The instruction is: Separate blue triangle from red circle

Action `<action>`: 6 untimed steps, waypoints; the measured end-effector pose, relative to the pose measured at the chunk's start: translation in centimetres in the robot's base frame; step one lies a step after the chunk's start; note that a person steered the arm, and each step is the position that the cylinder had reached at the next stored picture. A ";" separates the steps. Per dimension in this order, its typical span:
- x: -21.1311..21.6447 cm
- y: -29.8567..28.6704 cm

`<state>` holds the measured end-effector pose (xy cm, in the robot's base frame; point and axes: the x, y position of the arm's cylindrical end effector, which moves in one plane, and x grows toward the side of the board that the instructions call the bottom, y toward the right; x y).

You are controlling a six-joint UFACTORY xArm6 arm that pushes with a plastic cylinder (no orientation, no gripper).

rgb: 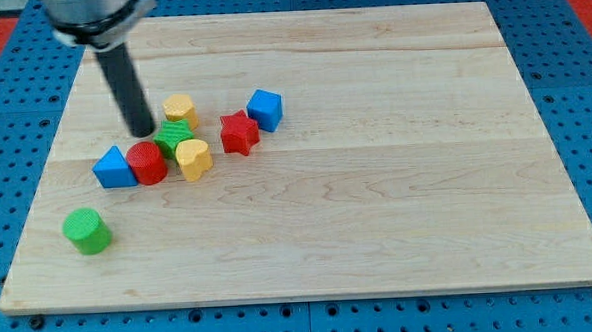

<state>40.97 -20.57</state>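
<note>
The blue triangle [113, 168] lies at the view's left on the wooden board [397, 182]. The red circle [148, 162] touches its right side. My tip [140, 132] stands just above the red circle, toward the view's top, apart from the blue triangle by a small gap. The rod rises from the tip to the view's top left.
A green block [175, 137] and a yellow heart [194, 157] sit right of the red circle. A yellow block [180, 110] lies just behind the green block; a red star [240, 132] and a blue cube [266, 109] lie further right. A green cylinder [87, 231] stands alone at the bottom left.
</note>
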 end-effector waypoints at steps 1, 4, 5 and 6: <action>0.8 -4.1; 7.8 7.3; 7.8 2.6; 7.8 -0.9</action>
